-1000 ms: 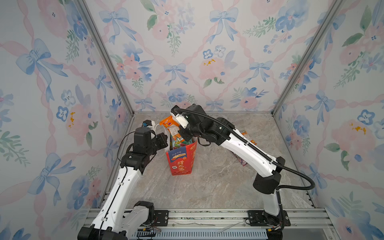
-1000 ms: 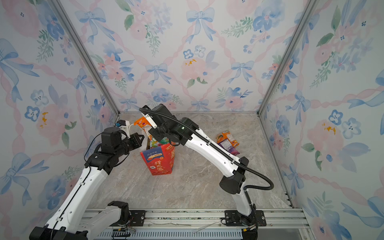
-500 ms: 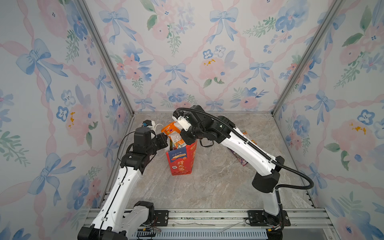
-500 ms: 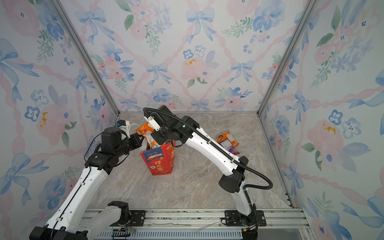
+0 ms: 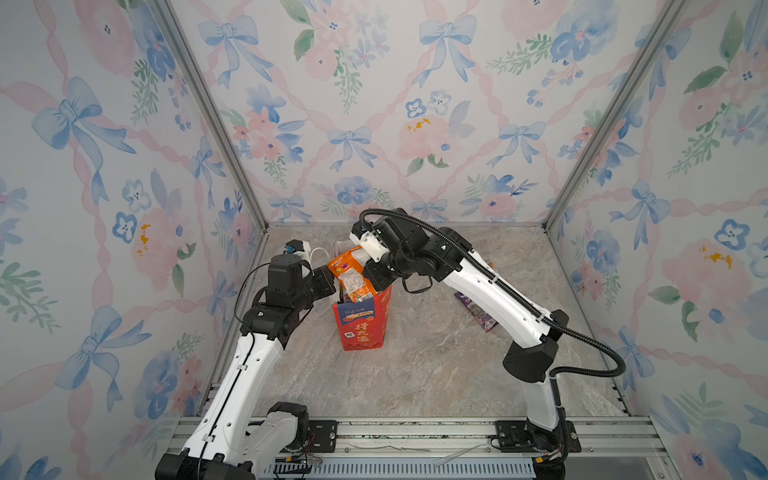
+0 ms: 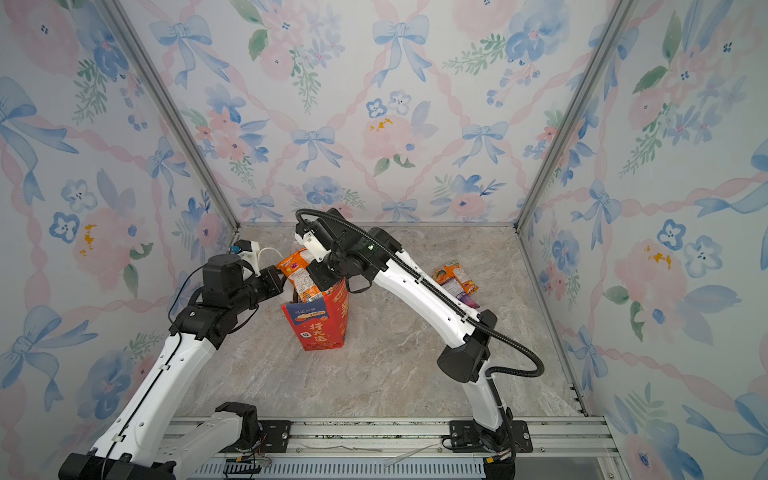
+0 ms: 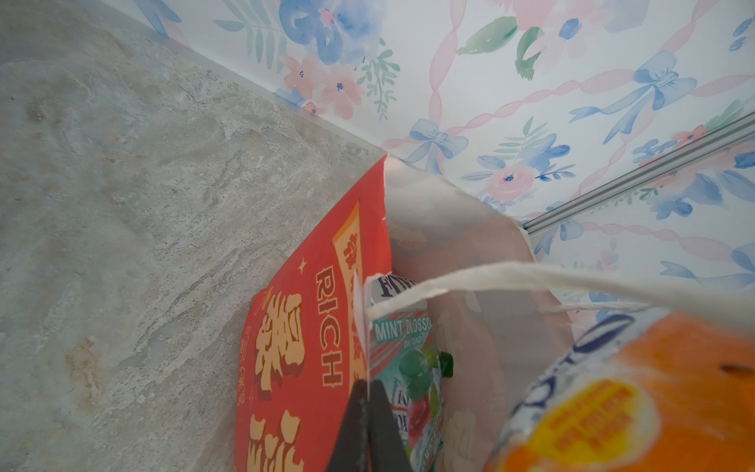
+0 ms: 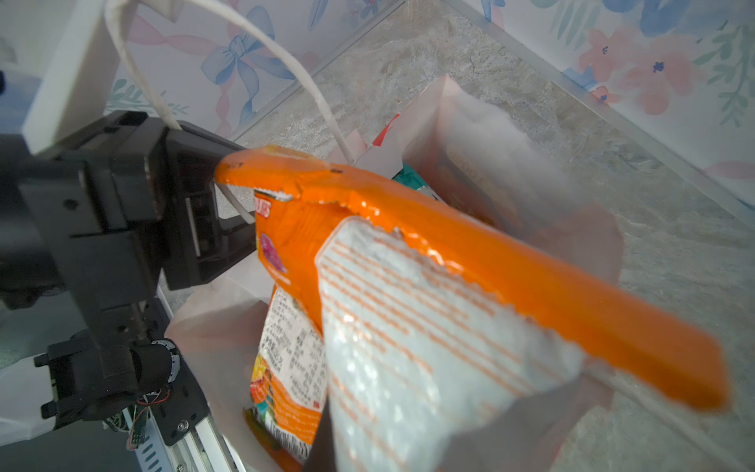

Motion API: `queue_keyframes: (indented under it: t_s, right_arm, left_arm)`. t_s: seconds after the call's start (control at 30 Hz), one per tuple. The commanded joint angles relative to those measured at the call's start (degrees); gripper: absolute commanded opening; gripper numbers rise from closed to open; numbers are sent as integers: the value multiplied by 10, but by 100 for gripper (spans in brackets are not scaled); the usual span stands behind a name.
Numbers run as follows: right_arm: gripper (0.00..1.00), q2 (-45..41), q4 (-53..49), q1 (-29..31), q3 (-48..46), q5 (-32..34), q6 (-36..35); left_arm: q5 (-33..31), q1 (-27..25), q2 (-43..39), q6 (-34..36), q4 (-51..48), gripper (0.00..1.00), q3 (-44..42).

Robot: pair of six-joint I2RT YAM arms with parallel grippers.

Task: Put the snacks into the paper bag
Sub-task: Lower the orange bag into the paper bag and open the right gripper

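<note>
The red paper bag (image 5: 362, 326) (image 6: 321, 326) stands upright mid-floor in both top views. My left gripper (image 5: 332, 287) (image 6: 283, 286) is shut on the bag's left rim; in the left wrist view the left gripper (image 7: 367, 388) pinches the edge of the paper bag (image 7: 310, 347). A teal mint snack (image 7: 412, 367) lies inside. My right gripper (image 5: 370, 271) (image 6: 316, 275) is shut on an orange snack packet (image 5: 351, 275) (image 6: 301, 277), tilted with its lower end in the bag mouth. In the right wrist view the orange packet (image 8: 408, 286) hides most of my right gripper (image 8: 384, 441).
More snacks lie on the floor to the right, an orange and a purple packet (image 6: 455, 279), the purple packet (image 5: 478, 312) partly behind my right arm. A white string handle (image 7: 531, 282) crosses the bag mouth. Walls close in at the back and sides.
My right gripper has carried the orange packet further down into the bag mouth. The left gripper has kept its hold on the rim.
</note>
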Motion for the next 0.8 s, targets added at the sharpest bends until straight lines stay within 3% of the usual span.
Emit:
queue_keyframes:
  t_s: [0.0,0.47,0.77]
  right_arm:
    - [6,7,-11,-3,26,-24,18]
    - [11,34,-27,-6,50,-40,27]
    - [46,36,-33,-8,49,-41,25]
  left_arm:
    - [0,-2,-1,-2,1,0,3]
    - [-1,-3,-5,-2,1,0,0]
    - [-2,-3,-4,-2,1,0,0]
